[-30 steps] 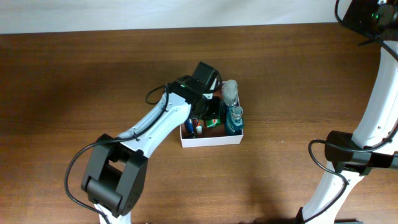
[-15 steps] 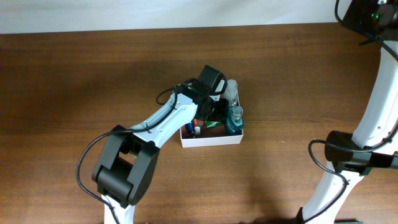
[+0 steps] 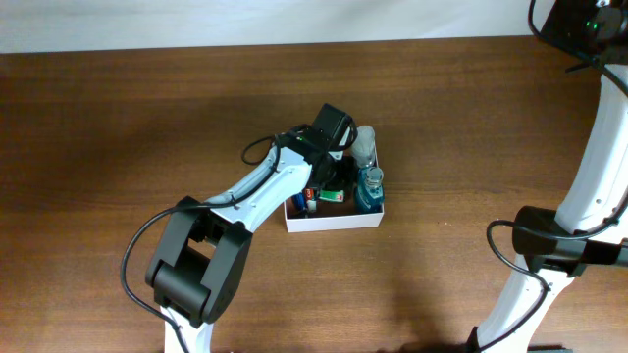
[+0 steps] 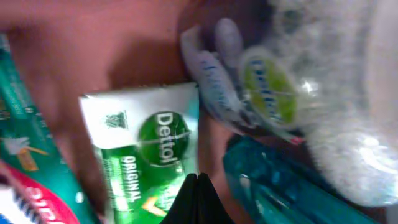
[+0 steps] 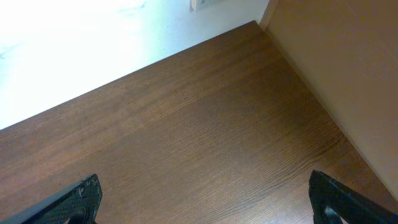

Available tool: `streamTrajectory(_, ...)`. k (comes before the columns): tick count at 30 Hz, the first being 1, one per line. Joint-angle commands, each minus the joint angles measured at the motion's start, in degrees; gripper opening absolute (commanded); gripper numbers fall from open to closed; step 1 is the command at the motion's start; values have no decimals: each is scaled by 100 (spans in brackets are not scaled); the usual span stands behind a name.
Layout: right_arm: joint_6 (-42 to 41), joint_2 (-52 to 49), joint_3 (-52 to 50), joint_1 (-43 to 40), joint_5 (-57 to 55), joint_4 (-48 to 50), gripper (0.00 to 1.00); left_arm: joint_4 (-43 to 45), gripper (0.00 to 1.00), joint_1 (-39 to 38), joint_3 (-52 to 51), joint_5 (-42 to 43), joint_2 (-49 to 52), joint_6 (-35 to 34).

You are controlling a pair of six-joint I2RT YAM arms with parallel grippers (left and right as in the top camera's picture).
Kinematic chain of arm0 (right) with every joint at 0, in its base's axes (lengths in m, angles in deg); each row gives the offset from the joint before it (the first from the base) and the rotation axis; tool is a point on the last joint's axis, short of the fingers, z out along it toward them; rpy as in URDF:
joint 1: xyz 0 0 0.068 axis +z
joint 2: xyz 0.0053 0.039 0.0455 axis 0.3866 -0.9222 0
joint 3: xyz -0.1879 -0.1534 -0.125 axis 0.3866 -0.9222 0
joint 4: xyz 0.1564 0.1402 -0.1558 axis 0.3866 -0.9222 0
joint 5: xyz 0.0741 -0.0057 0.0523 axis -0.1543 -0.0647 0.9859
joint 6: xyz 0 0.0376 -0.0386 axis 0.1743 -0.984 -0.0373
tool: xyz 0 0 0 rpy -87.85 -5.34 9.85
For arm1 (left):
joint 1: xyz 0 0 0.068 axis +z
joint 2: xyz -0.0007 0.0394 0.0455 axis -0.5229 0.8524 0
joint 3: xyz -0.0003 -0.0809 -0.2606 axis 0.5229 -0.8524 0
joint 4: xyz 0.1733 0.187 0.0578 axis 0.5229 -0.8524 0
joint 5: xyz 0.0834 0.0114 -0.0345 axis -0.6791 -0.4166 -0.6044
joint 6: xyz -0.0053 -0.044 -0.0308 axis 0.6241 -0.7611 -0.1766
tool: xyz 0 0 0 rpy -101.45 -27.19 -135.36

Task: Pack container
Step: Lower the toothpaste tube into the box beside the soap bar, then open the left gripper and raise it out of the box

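Note:
The container (image 3: 334, 222) is a white-walled square box with a reddish-brown inside (image 4: 124, 43), at the table's middle. In it lie a green Dettol soap pack (image 4: 149, 155), a teal mouthwash bottle (image 3: 370, 188) that also shows in the left wrist view (image 4: 280, 180), a clear bottle with a Dettol label (image 4: 267, 87), and toothpaste (image 4: 25, 162). My left gripper (image 4: 197, 199) is shut and empty, its tips together low over the soap pack inside the container (image 3: 339, 176). My right gripper (image 5: 205, 199) is open and empty, high above bare table.
The right arm's base (image 3: 559, 250) stands at the table's right side. A clear cap-topped bottle (image 3: 364, 145) leans at the container's far right corner. Brown tabletop (image 3: 147, 127) lies all round the container.
My left gripper has barely shifted sideways and is still over the container's inside. In the last half second it has hardly moved. The right arm has not moved.

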Motion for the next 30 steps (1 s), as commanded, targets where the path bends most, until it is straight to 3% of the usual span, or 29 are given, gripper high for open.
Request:
streamTrajectory(1, 0, 44, 37, -15, -50, 7, 98, -70, 0, 15, 87, -376, 46, 83)
streamTrajectory(9, 0, 44, 37, -15, -50, 7, 98, -114, 0, 15, 90, -391, -20, 85)
streamTrajectory(15, 0, 44, 37, -15, -50, 7, 98, -208, 2, 15, 96, -485, -610, 168)
streamTrajectory(19, 0, 44, 37, -15, -50, 7, 98, -376, 4, 15, 96, -1235, -1274, 173)
streamTrajectory(27, 0, 44, 37, -15, -48, 7, 98, -1029, 16, 140, 96, -3062, -2332, 170)
streamTrajectory(28, -2, 44, 37, -15, -50, 7, 98, -1115, 20, 201, 96, -3174, -2385, 170)
streamTrajectory(30, 0, 44, 37, -15, -48, 7, 98, -1296, 36, 415, 96, -3279, -2472, 168)
